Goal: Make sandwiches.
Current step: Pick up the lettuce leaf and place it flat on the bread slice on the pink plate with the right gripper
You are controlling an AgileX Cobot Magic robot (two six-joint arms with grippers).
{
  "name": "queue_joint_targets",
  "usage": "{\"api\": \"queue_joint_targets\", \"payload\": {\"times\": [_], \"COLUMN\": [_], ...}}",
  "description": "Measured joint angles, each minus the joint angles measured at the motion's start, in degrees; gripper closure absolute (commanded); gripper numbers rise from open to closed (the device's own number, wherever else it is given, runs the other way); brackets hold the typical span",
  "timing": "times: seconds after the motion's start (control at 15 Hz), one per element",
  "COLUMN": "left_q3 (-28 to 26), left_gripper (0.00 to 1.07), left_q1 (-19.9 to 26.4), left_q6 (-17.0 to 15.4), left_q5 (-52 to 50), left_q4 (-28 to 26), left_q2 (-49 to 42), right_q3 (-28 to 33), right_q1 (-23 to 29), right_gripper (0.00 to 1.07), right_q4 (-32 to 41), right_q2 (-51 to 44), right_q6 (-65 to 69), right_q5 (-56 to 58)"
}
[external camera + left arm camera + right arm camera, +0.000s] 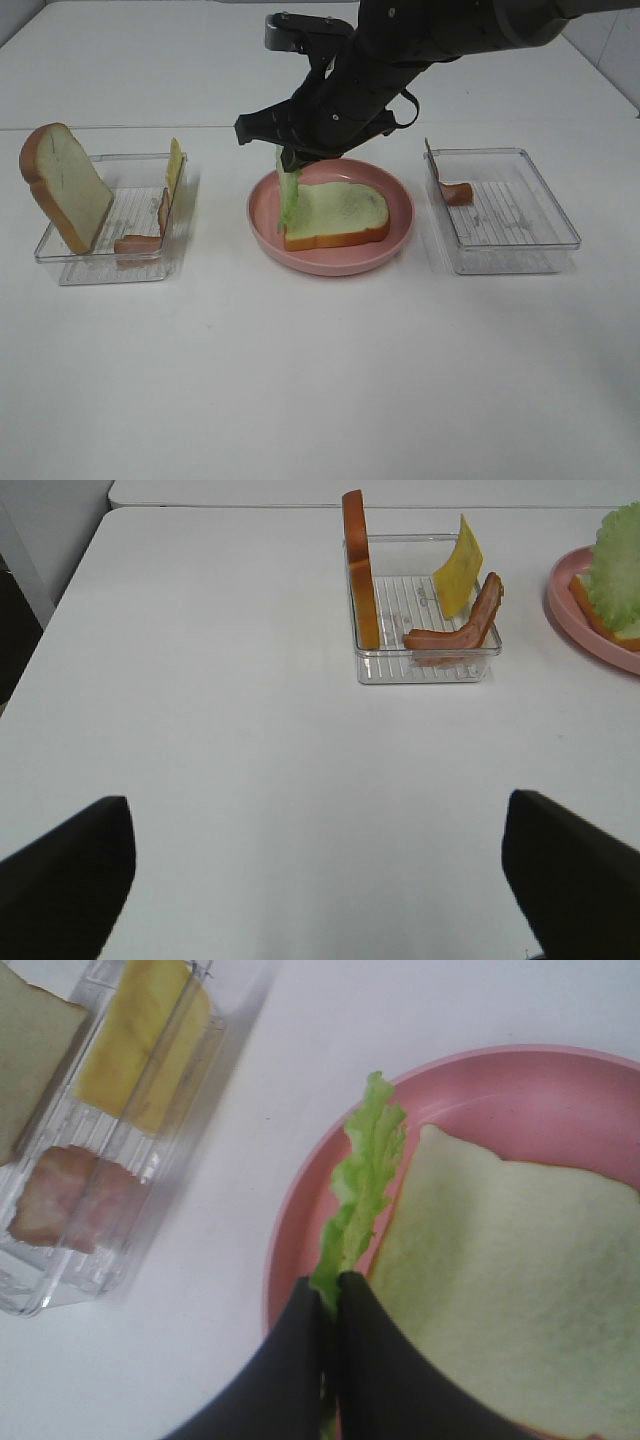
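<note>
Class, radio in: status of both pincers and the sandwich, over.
Right pincer shut on lettuce, dangling at bread slice edge over pink plate. Left pincer open, empty. Nothing blocking.

**Bright, Even Light; One Blurred View**

Soft overhead light washed the white table (320, 380) almost featureless. Faint shadows spread from the left tray (150, 262) toward four o'clock. The right wrist picture was blurred, with that tray smeared. The left gripper (320, 875) showed its fingers (65, 880) as dark, soft-edged shapes.
</note>
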Motion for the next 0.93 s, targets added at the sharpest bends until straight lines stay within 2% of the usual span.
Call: {"api": "queue_joint_targets", "payload": {"times": [0.2, 0.27, 0.47, 0.73, 0.87, 0.93], "left_q3": [0.0, 0.0, 0.0, 0.0, 0.0, 0.0], "left_gripper": [0.15, 0.15, 0.15, 0.15, 0.15, 0.15], "left_q1": [0.0, 0.0, 0.0, 0.0, 0.0, 0.0], "left_q6": [0.0, 0.0, 0.0, 0.0, 0.0, 0.0], "left_q5": [0.0, 0.0, 0.0, 0.0, 0.0, 0.0], "left_q4": [0.0, 0.0, 0.0, 0.0, 0.0, 0.0], "left_q2": [0.0, 0.0, 0.0, 0.0, 0.0, 0.0], "right_q3": [0.0, 0.0, 0.0, 0.0, 0.06, 0.06], "right_q1": [-1.49, -1.55, -1.55, -1.55, -1.55, -1.55], "right_gripper": [1.07, 1.07, 1.07, 1.07, 1.0, 0.9], "right_q4": [-6.42, -10.77, -15.36, -16.39, -16.9, -17.53], "right_q2": [0.86, 1.09, 2.41, 3.72, 3.72, 3.72], "right_q6": [1.66, 3.32, 6.25, 6.53, 6.53, 6.53], "right_q5": [0.17, 0.29, 1.55, 3.09, 2.98, 2.98]}}
